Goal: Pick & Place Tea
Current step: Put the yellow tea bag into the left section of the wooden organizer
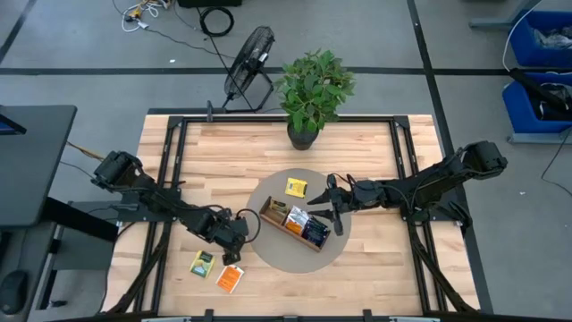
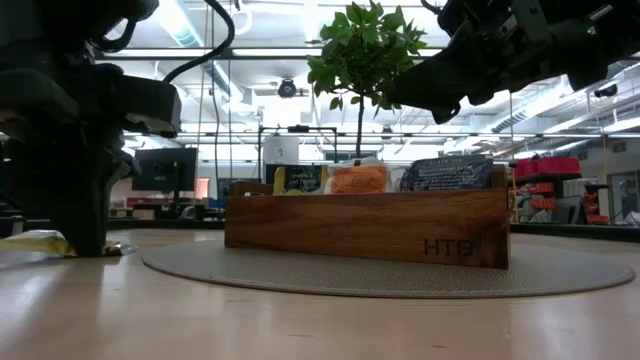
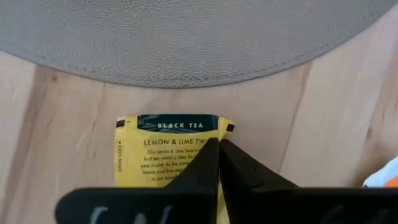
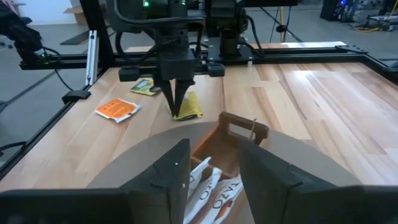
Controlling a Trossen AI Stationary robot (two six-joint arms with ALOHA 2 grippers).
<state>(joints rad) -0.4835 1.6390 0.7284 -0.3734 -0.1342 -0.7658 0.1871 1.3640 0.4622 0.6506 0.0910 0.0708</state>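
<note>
Wooden tabletop carried a round grey mat with the tray on it, plant behind. Left gripper, down on the wood just off the mat's left edge, was pinched shut on a yellow sachet; two more sachets lay just beside it. Best to lift straight up, keep the pinch firm, clear the tray wall before lowering. Right gripper hovered over the tray's right end, fingers parted, holding nothing.
</note>
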